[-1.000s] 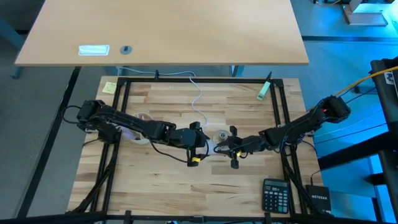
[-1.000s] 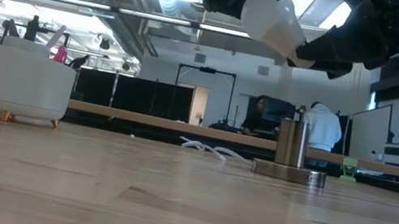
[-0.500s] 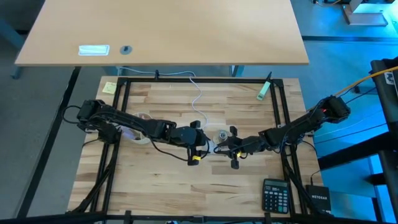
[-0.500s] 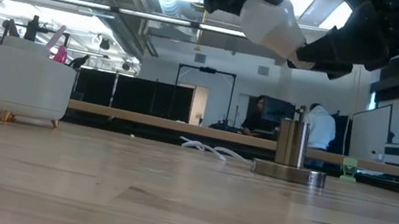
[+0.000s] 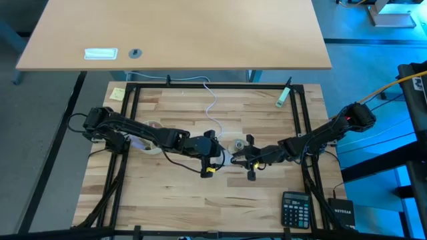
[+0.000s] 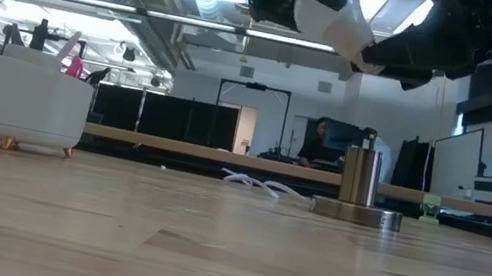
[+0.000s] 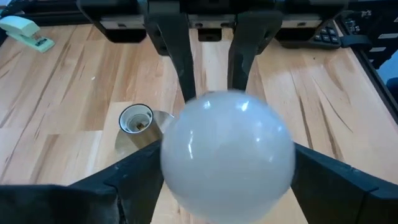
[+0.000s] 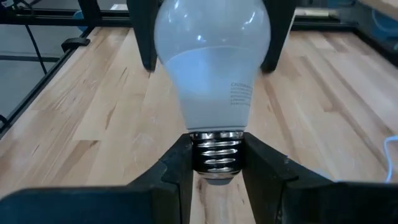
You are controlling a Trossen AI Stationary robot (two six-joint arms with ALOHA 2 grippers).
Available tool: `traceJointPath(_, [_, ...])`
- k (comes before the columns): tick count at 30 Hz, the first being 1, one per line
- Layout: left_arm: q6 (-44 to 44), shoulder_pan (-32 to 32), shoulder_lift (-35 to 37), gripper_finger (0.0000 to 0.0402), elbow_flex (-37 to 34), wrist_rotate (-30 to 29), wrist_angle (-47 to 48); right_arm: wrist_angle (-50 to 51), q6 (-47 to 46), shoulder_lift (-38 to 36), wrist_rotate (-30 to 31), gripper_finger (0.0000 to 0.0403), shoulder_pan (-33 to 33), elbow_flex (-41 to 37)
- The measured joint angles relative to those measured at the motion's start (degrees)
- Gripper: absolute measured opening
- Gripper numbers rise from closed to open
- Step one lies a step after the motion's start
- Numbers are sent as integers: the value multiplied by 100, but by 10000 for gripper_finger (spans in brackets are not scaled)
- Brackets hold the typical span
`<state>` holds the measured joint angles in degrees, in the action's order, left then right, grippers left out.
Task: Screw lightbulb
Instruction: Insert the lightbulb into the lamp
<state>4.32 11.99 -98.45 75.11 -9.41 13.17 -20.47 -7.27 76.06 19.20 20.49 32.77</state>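
Overhead, one lightbulb [image 8: 211, 74], base pinched in right tool [image 8: 216, 163], globe between left tool's [image 7: 227, 180] two spread fingers.

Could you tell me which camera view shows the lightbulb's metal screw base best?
The right wrist view: the lightbulb fills it, its threaded base clamped between the right gripper fingers. The left wrist view shows only the frosted dome, the low view a white body between both grippers, the high view barely a speck.
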Motion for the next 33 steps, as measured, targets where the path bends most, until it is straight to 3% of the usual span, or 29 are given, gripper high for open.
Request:
traceJointPath(12, [128, -47, 39, 251, -7, 37, -1, 65, 27, -7, -140, 112, -144, 3])
traceJointPath(25, [152, -44, 52, 297, -7, 233, -17, 71, 51, -7, -191, 110, -140, 3])
traceJointPath(33, [200, -76, 57, 302, -7, 239, -124, 54, 132, -6, -181, 110, -140, 3])
